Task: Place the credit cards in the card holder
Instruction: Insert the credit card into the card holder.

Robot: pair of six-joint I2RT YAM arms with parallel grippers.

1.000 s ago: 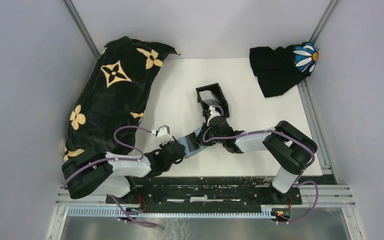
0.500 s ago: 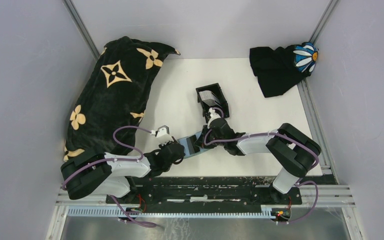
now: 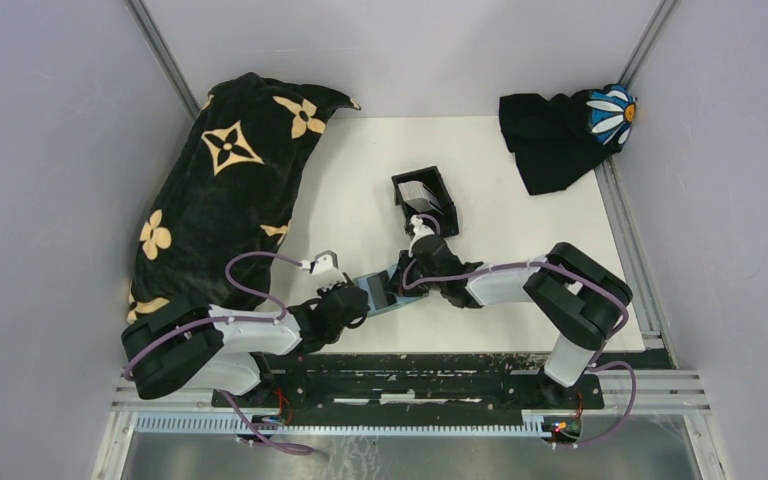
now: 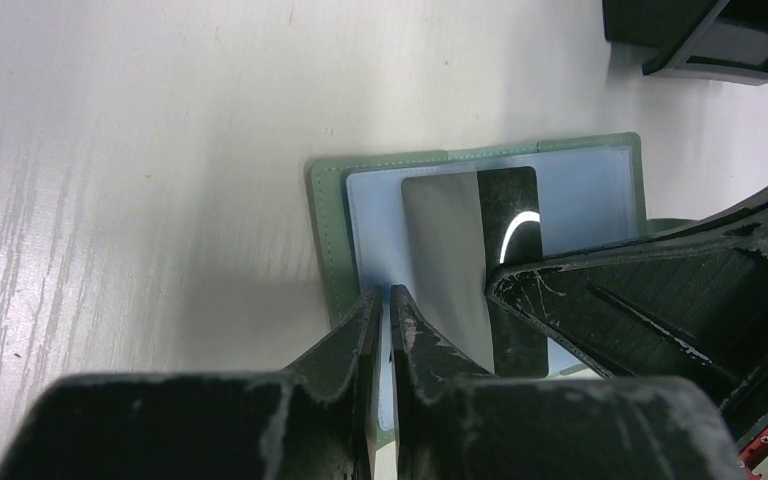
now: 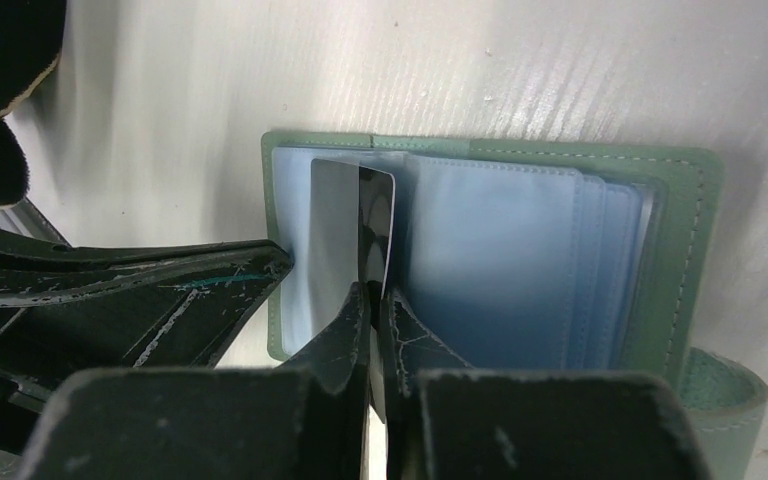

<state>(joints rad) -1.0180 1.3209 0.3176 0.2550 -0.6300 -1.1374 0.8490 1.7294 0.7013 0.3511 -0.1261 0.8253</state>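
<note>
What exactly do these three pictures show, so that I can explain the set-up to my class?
Two robot arms are bolted at the near edge of a white table. One picture looks down from above. The other two come from a camera on each wrist, so the dark wedges at the bottom there belong to that arm. On the table lie an open green card holder with pale blue sleeves, a black box with cards in it, a flowered black blanket and a black cloth with a daisy. The left fingers pinch a sleeve edge of the holder. The right fingers are shut on a shiny card lying over the sleeves; whether it is inside one is unclear.
</note>
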